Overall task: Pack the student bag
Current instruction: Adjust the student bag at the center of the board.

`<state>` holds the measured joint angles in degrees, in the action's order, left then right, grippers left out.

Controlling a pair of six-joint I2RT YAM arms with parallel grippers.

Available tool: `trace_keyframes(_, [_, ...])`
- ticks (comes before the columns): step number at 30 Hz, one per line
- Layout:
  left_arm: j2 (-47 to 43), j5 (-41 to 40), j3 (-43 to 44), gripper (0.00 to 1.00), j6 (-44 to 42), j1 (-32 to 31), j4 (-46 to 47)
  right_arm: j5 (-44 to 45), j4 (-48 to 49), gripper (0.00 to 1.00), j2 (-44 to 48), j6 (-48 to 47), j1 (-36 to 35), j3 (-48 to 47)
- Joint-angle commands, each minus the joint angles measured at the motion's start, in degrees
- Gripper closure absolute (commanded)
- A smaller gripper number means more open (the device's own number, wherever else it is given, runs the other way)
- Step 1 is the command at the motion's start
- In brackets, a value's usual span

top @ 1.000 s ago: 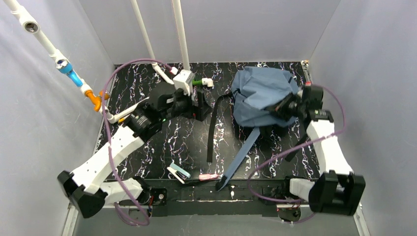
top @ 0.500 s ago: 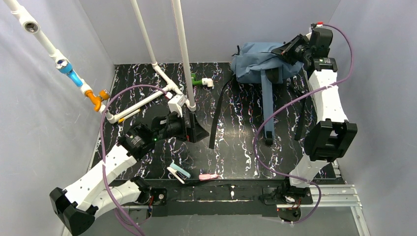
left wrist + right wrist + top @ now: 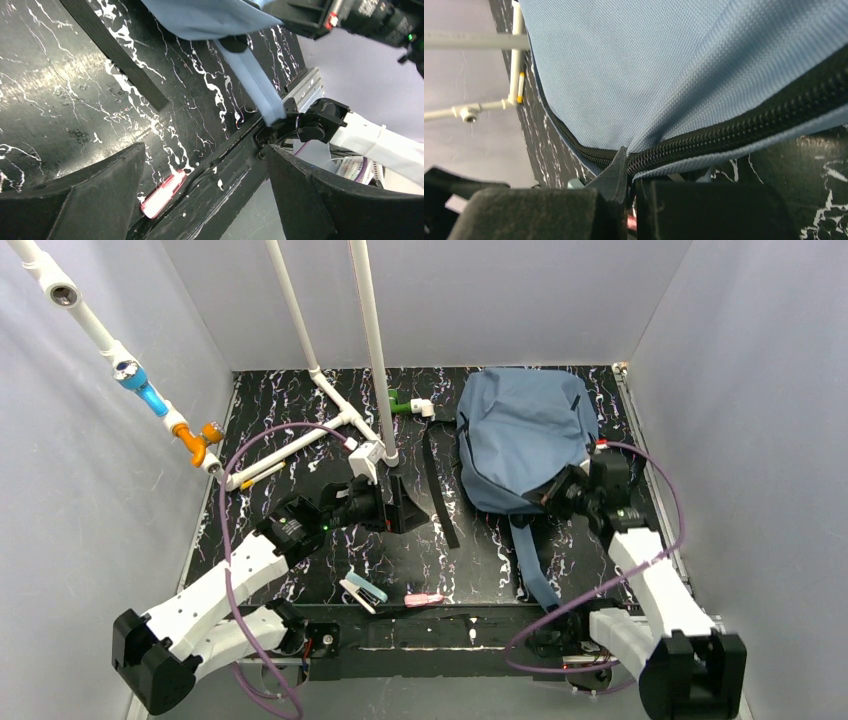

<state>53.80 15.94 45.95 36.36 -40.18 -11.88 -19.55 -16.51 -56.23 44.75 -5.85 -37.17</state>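
Observation:
The student bag [image 3: 520, 430] is slate-blue and lies flat at the back right of the table. A blue shoulder strap [image 3: 532, 562] and a black webbing strap [image 3: 437, 490] trail toward the front. My right gripper [image 3: 556, 496] is shut on the bag's near edge. In the right wrist view its jaws [image 3: 633, 200] pinch the fabric right at the black zip [image 3: 734, 130]. My left gripper [image 3: 402, 508] hangs open over the table's middle, left of the bag. Nothing sits between its fingers [image 3: 85, 200], and the bag's strap [image 3: 252, 82] shows beyond them.
A pink pen-like item [image 3: 424, 598] and a white-and-teal item [image 3: 362, 590] lie at the front edge. A white pipe frame [image 3: 340, 420] with a green fitting [image 3: 400, 405] stands at the back left. The pink item [image 3: 162, 192] shows in the left wrist view.
The right arm raised the bag toward the back wall, then brought it down, and it now lies spread flat. The left gripper drew back toward the front, still open.

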Motion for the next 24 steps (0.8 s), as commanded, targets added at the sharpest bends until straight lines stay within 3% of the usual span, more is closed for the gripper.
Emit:
trace_keyframes(1, [3.8, 3.1, -0.8, 0.11, 3.8, 0.2, 5.8, -3.4, -0.7, 0.99, 8.6, -2.4, -0.6, 8.2])
trace_keyframes(6, [7.8, 5.0, -1.5, 0.13, 10.0, -0.1, 12.2, -3.3, -5.8, 0.99, 16.9, -0.6, -0.6, 17.5])
trace_keyframes(10, [9.9, 1.9, -1.0, 0.14, 11.5, -0.9, 14.2, -3.7, -10.4, 0.91, 23.9, 0.6, -0.6, 20.6])
trace_keyframes(13, [14.0, 1.2, 1.8, 0.17, 10.7, -1.7, 14.4, -4.3, -12.8, 0.74, 25.7, 0.7, -0.6, 21.3])
trace_keyframes(15, [16.6, 0.4, 4.4, 0.19, 9.3, -3.1, 14.3, -3.5, -14.7, 0.55, 25.3, -0.7, -0.6, 19.5])
trace_keyframes(19, [20.1, -7.7, 9.0, 0.20, 2.0, -8.9, 14.2, 3.9, -20.6, 0.27, 22.3, -6.3, -0.6, 7.5])
trace_keyframes(24, [26.2, -12.3, 12.9, 0.19, 0.4, -10.8, 14.3, 16.8, -24.4, 0.13, 13.6, -12.9, -0.6, -9.1])
